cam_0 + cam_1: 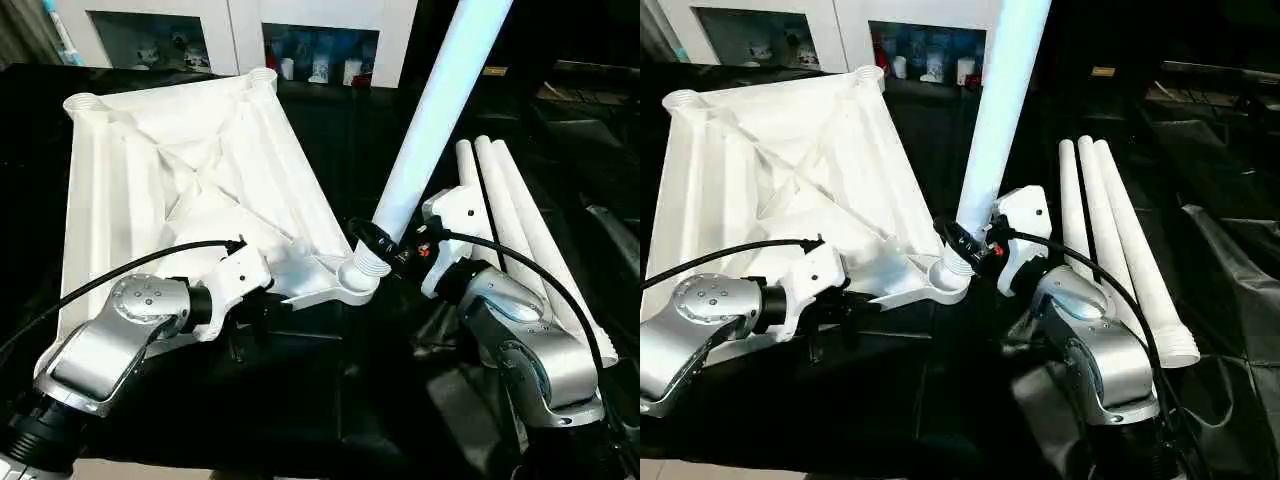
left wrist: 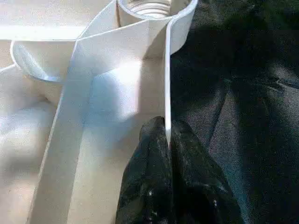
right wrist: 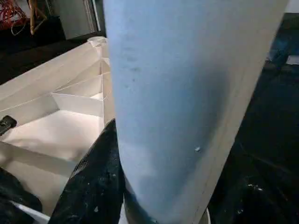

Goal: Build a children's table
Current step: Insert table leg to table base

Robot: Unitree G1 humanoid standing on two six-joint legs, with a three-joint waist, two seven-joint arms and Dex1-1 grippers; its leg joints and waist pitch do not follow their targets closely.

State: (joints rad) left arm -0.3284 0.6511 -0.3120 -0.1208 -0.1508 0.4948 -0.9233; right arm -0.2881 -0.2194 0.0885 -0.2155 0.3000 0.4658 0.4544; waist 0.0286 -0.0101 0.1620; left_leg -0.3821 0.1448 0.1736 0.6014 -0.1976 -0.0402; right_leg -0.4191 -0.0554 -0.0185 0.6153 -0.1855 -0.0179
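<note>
The white tabletop (image 1: 180,170) lies upside down on black cloth, its ribbed X-braced underside facing up. One long white leg (image 1: 430,120) stands tilted in the near corner socket (image 1: 362,275). My right gripper (image 1: 385,245) is shut on this leg just above the socket, and a black finger (image 3: 93,182) presses against the tube (image 3: 187,93). My left gripper (image 2: 167,128) is shut on the thin rim wall (image 2: 167,84) of the tabletop, a short way from that same socket. Both black fingers (image 2: 149,158) pinch the wall.
Three more white legs (image 1: 520,230) lie side by side on the cloth to the right of my right arm. A white cabinet (image 1: 240,30) with small items on its shelves stands behind the tabletop. Black cloth (image 1: 330,400) covers the near area.
</note>
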